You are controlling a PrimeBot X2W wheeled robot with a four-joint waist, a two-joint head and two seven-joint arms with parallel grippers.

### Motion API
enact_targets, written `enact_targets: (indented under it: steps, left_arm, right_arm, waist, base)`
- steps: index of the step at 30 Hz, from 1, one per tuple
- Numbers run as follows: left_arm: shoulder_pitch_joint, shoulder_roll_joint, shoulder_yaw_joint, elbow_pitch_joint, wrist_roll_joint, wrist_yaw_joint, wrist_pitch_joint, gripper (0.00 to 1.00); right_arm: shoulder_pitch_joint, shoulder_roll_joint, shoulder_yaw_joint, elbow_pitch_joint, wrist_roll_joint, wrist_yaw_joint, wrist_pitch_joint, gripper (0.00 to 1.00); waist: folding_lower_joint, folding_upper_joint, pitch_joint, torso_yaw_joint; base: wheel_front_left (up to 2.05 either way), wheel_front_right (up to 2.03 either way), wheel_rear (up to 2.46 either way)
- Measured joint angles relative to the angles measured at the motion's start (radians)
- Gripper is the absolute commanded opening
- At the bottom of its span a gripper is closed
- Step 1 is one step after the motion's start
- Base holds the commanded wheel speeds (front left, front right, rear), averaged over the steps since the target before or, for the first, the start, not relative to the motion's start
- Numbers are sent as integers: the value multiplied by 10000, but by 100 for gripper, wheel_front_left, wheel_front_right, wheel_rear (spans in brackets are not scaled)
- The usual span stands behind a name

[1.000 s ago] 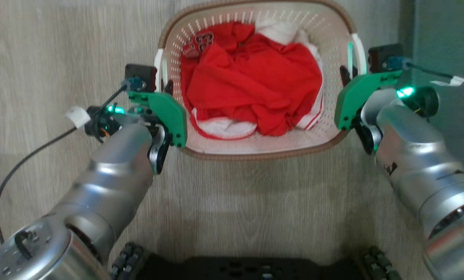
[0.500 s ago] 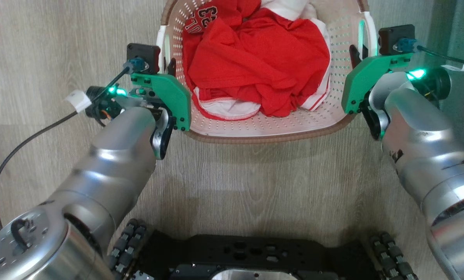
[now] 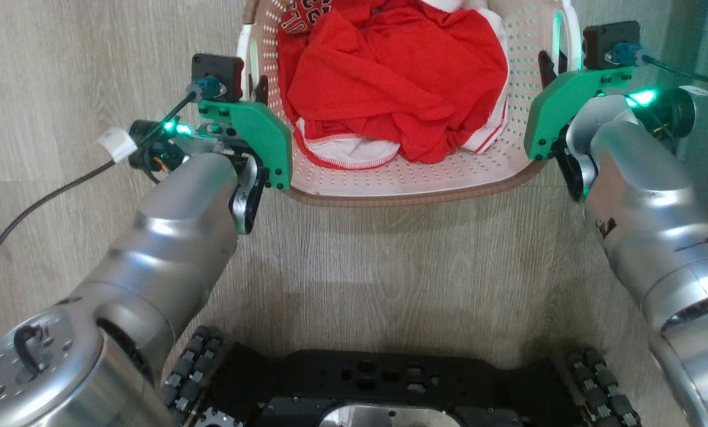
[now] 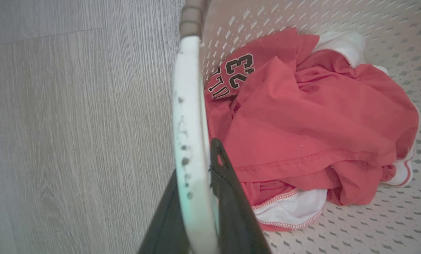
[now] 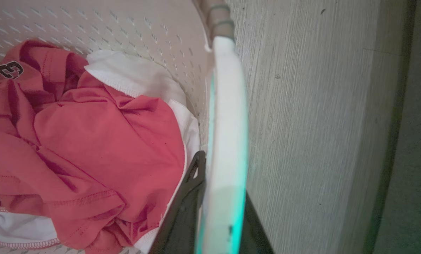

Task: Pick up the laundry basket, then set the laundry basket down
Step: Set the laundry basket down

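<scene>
L gripper (image 3: 261, 98) clamps left handle (image 4: 191, 116), R gripper (image 3: 545, 65) clamps right handle (image 5: 228, 116), one finger each side of it, so load balances level. Laundry basket (image 3: 401, 188) sits between both grippers, ahead of base (image 3: 378, 379), over wood floor (image 3: 63, 71); lifted or not, can't tell.

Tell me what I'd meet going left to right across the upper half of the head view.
Left cable's white tag → left wrist's black box → left fingers → red clothes in the laundry basket → right fingers → right wrist's black box.
</scene>
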Motion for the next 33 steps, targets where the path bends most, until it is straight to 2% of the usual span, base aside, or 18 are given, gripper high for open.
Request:
enact_targets:
  steps: [5, 7, 9, 11, 12, 13, 14, 15, 16, 17, 18, 19, 20, 27, 33]
  left_arm:
    - [-211, 23, -29, 56, -50, 8, -25, 0]
    - [-212, 23, -38, 59, -102, 40, -27, 0]
    - [-239, 25, -40, 63, -102, 56, -58, 0]
    - [-306, 23, -50, 61, -105, 79, -61, 0]
    - [-341, 23, -59, 61, -105, 82, -54, 12]
    - [-349, 23, -73, 58, -102, 84, -52, 28]
    - [-337, 19, -88, 63, -102, 92, -8, 35]
    - [-322, 23, -86, 81, -102, 109, -8, 46]
    - [-321, 29, -81, 100, -102, 169, 0, 64]
    - [-320, 29, -61, 104, -102, 167, 10, 75]
    - [-321, 23, -36, 98, -102, 182, 10, 78]
    - [-321, 15, -27, 75, -102, 186, 10, 85]
    - [-321, 15, -21, 67, -102, 226, 10, 100]
    - [-286, 19, 109, 54, -98, 330, 10, 100]
    - [1, 15, 721, -29, 247, 374, 10, 100]
  right_arm:
    - [-47, 90, -516, -59, -525, 0, -38, 0]
    - [-106, 104, -646, -54, -686, 0, -36, 19]
    - [-153, 117, -713, -40, -897, 0, -35, 28]
    - [-159, 111, -825, 21, -1037, -2, -35, 42]
    - [-159, 105, -899, 38, -1080, -4, -33, 47]
    - [-159, 100, -986, 46, -1145, -4, -33, 60]
    - [-160, 98, -1045, 46, -1187, -4, -33, 79]
    - [-160, 98, -1078, 50, -1243, -4, -33, 84]
    - [-160, 100, -1112, 50, -1283, -4, -35, 89]
    - [-161, 100, -1156, 52, -1342, -4, -35, 96]
    - [-160, 100, -1195, 52, -1383, -4, -35, 100]
    - [-160, 98, -1229, 54, -1400, -4, -35, 100]
    - [-160, 98, -1239, 56, -1400, -4, -36, 100]
    - [-161, 100, -1162, 48, -1386, -4, -140, 100]
    - [-161, 100, -965, -105, -1296, -4, -257, 100]
  waist:
    - [0, 1, 105, -23]
    - [0, 1, 126, -34]
    - [0, 1, 139, -42]
    - [1, 1, 145, -46]
    - [1, 1, 146, -47]
    - [1, 1, 146, -48]
    - [1, 1, 144, -50]
    - [1, 1, 139, -53]
    - [1, 1, 128, -56]
    - [1, 1, 115, -58]
    - [1, 1, 101, -59]
    - [1, 1, 84, -49]
    - [1, 1, 62, -39]
    - [1, 1, -174, -29]
    - [1, 1, -601, -81]
  base:
    - [0, 0, 0]
    - [0, 0, 0]
    - [0, 0, 0]
    - [0, 0, 0]
    - [0, 0, 0]
    - [0, 0, 0]
    - [0, 0, 0]
    - [0, 0, 0]
    - [0, 0, 0]
    - [0, 0, 0]
    - [0, 0, 0]
    - [0, 0, 0]
    - [0, 0, 0]
    - [0, 0, 0]
    - [0, 0, 0]
